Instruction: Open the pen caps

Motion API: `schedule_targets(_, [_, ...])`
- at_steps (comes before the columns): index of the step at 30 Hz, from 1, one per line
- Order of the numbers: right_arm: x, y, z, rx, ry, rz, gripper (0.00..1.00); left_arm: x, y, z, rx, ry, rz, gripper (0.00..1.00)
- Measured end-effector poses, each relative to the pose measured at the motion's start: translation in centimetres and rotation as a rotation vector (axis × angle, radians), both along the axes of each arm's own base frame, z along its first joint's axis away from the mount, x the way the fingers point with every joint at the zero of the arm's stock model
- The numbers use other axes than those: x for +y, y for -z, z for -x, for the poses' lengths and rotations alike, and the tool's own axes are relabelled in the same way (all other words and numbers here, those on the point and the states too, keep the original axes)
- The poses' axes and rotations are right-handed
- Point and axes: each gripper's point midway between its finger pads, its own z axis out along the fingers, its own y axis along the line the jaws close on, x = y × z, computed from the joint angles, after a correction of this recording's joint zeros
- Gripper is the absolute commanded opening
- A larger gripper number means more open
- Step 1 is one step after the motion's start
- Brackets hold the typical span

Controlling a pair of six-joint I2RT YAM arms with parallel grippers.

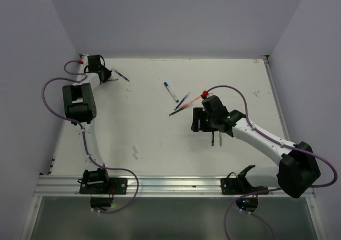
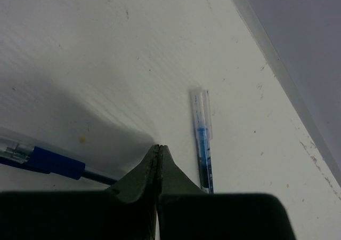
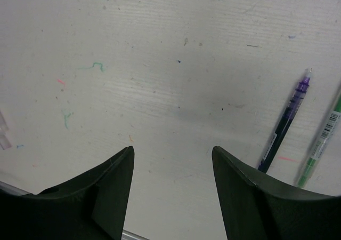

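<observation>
i am seeing the left gripper [image 2: 159, 148] closed up tight, with a clear pen [image 2: 203, 144] lying just beside it. the right gripper [image 3: 171, 152] is hanging wide apart over the table [image 1: 149, 138] near a purple pen [image 3: 285, 124]. a blue pen cap [image 1: 166, 84] is sitting on a white pen [image 1: 172, 93] mid-table.

The tabletop [image 3: 160, 90] is matt white, finely ribbed and flecked with ink marks. The jaws are dull black plastic — smooth, without shine. The pen [image 2: 202, 117] beside the left ones has a clear, glossy plastic barrel; the rail [image 1: 170, 183] is brushed metal.
</observation>
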Motion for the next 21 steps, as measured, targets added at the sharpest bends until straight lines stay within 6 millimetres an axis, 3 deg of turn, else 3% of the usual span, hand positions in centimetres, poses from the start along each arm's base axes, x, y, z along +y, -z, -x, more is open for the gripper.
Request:
schedule_targets(6, [0.0, 0.0, 0.0, 0.001, -0.002, -0.003, 0.64, 0.1, 0.9, 1.6, 0.059, -0.025, 0.004, 0.0])
schedule_targets(13, [0.2, -0.7, 0.1, -0.013, -0.005, -0.021, 0.64, -0.2, 1.2, 7.6, 0.146, -0.08, 0.018, 0.0])
schedule_targets(21, [0.3, -0.6, 0.7, -0.018, -0.018, -0.055, 0.64, -2.0, 1.3, 11.9, 0.19, -0.05, 0.015, 0.0])
